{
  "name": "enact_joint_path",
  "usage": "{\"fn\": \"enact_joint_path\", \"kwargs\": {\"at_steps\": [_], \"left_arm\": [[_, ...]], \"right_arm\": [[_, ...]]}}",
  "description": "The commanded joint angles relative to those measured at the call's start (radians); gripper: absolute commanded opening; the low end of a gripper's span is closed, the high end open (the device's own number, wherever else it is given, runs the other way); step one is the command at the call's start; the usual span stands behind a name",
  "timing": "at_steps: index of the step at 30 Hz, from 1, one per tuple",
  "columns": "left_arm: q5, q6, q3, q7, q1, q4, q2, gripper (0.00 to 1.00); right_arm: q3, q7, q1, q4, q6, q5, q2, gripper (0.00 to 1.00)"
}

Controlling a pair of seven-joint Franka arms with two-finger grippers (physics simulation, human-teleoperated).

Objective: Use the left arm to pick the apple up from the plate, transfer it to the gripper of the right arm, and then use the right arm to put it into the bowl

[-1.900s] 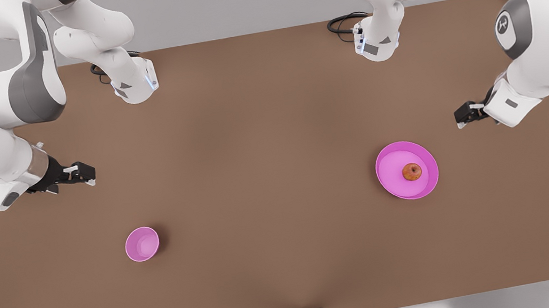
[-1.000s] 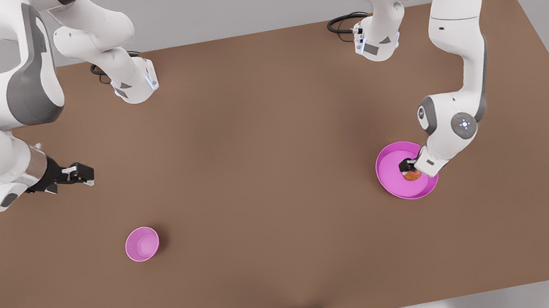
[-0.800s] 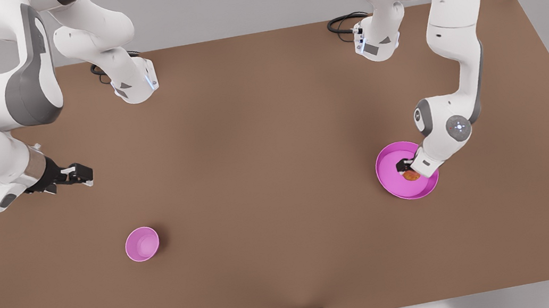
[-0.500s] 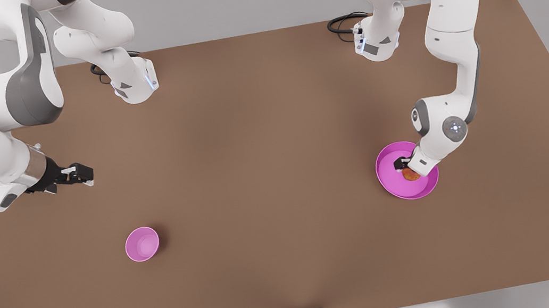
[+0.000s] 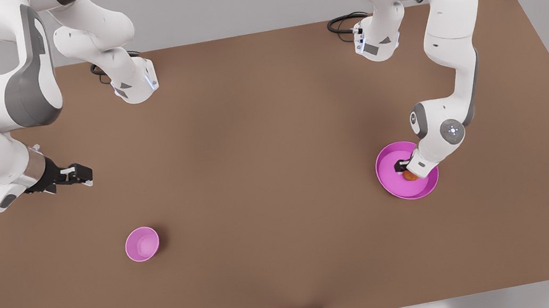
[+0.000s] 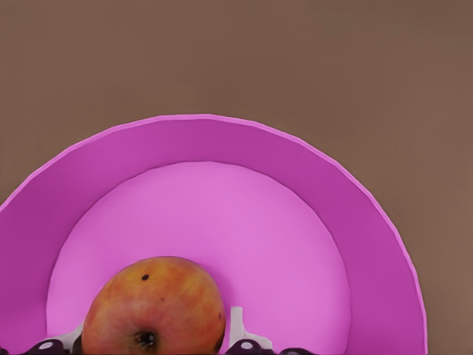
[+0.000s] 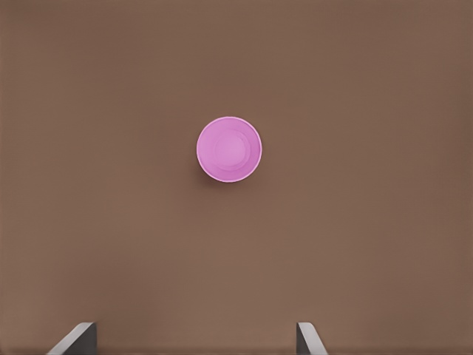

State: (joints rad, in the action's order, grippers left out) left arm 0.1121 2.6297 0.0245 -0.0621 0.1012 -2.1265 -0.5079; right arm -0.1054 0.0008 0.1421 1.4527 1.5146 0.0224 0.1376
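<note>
Front view: the left hand (image 5: 406, 168) is down inside the plate (image 5: 394, 184), right at the apple (image 5: 410, 176), which lies on the plate's floor toward the rim nearest the arm. The bowl (image 5: 141, 244) sits well apart from the plate, toward the front view's left, on the brown worktop (image 5: 267, 176). The right hand (image 5: 80, 175) waits above the worktop, beyond the bowl and apart from it, fingers spread.

Left wrist view: the apple (image 6: 154, 306) rests on the plate (image 6: 295, 177), one white fingertip (image 6: 235, 330) on each side; whether they press it I cannot tell.

Right wrist view: the bowl (image 7: 229, 149) stands alone on the worktop (image 7: 369, 222); two fingertips (image 7: 309, 340) are set wide apart.
</note>
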Motion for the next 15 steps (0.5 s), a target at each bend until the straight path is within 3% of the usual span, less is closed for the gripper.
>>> {"fn": "enact_joint_path", "kwargs": {"at_steps": [1,15], "left_arm": [[-0.002,0.007,0.0,0.005,0.0,0.0,0.0,0.81],[-0.005,0.0,0.0,-0.024,0.0,0.027,0.026,0.75]], "right_arm": [[0.0,-0.002,-0.001,0.0,-0.001,0.001,-0.001,1.0],[0.0,-0.002,-0.001,0.0,-0.001,0.001,-0.001,1.0]]}}
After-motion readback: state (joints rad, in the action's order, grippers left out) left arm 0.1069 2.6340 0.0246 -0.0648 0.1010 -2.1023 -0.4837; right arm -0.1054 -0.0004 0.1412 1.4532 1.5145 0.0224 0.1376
